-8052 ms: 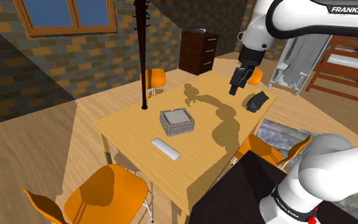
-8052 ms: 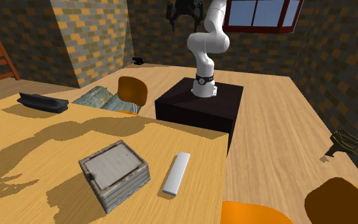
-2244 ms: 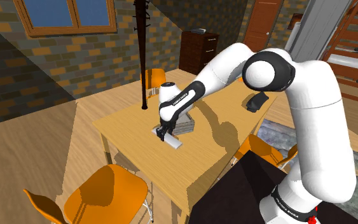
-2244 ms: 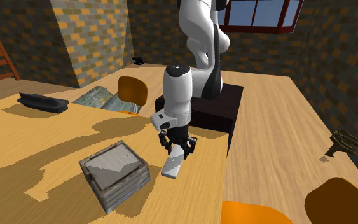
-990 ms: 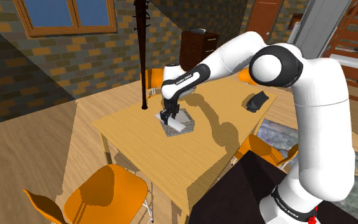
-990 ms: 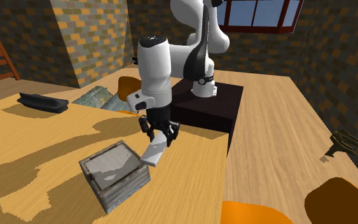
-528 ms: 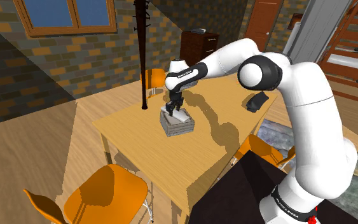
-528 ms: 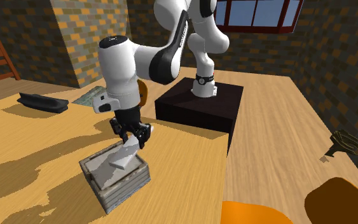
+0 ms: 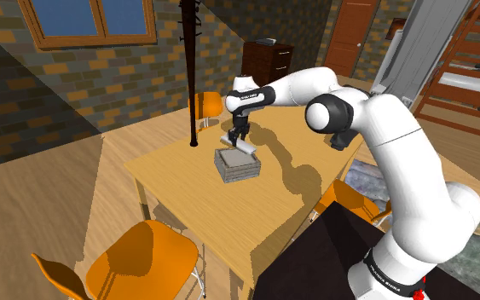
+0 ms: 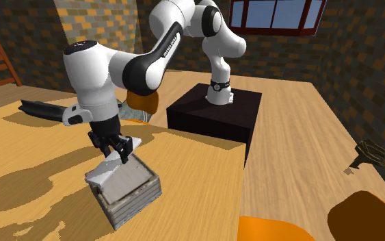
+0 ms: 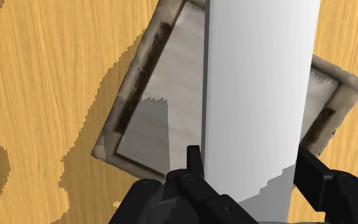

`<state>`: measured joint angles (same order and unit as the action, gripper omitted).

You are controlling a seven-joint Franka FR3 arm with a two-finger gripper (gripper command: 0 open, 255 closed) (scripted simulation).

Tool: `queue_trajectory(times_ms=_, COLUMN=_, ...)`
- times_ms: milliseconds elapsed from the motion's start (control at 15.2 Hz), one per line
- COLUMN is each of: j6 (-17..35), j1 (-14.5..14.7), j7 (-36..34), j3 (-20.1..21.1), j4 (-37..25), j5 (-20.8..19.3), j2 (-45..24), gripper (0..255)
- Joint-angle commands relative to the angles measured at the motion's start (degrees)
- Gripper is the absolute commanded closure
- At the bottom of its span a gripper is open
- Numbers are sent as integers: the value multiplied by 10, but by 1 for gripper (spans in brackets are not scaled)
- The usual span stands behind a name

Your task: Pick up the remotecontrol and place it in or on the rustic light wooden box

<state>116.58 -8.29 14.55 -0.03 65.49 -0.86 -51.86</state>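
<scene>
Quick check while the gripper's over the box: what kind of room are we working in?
Probably a lived-in room of a house, part dining room, part bedroom: brick walls, a wooden table with orange chairs, and a wooden bunk bed.

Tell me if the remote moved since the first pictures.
Yes. The remote went from the tabletop beside the box to above it, in the tool.

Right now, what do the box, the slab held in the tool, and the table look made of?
Box: weathered pale wood, matte, with grain and worn grey edges. Remote control: plain smooth white, no buttons drawn; material unclear. Table: warm yellow wood, visible grain lines.
</scene>
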Motion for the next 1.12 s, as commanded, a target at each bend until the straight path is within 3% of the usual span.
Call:
queue_trajectory(times_ms=0, j6=8, j1=-1, j7=2, j3=0, j4=-1, j5=0, j2=-9, gripper=255)
queue_trajectory(times_ms=1056, j6=56, j1=-1, j7=1, j3=0, j4=-7, j5=0, j2=-62, gripper=255)
